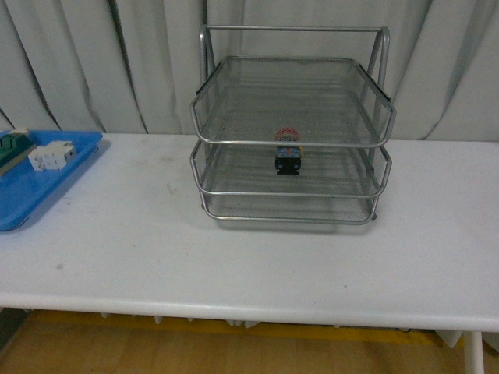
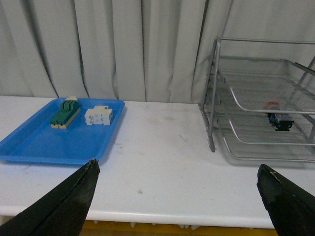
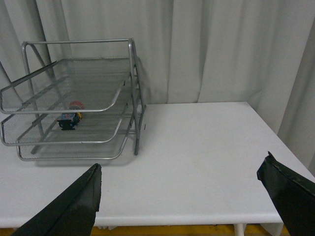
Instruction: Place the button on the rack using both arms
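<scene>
The silver wire rack (image 1: 292,144) stands at the back middle of the white table. The button (image 1: 288,153), red cap over a black and blue body, sits in the rack's middle tray; it also shows as the button (image 2: 279,119) in the left wrist view and the button (image 3: 71,118) in the right wrist view. My left gripper (image 2: 177,169) is open near the table's front edge, well away from the rack (image 2: 261,98). My right gripper (image 3: 182,169) is open too, over bare table to the right of the rack (image 3: 74,98). Neither arm shows in the front view.
A flat blue tray (image 1: 35,183) lies at the table's left edge, holding a green terminal block (image 2: 65,114) and a white blocky component (image 2: 99,116). Grey curtains hang behind the table. The table's right edge (image 3: 285,147) runs beside the right gripper.
</scene>
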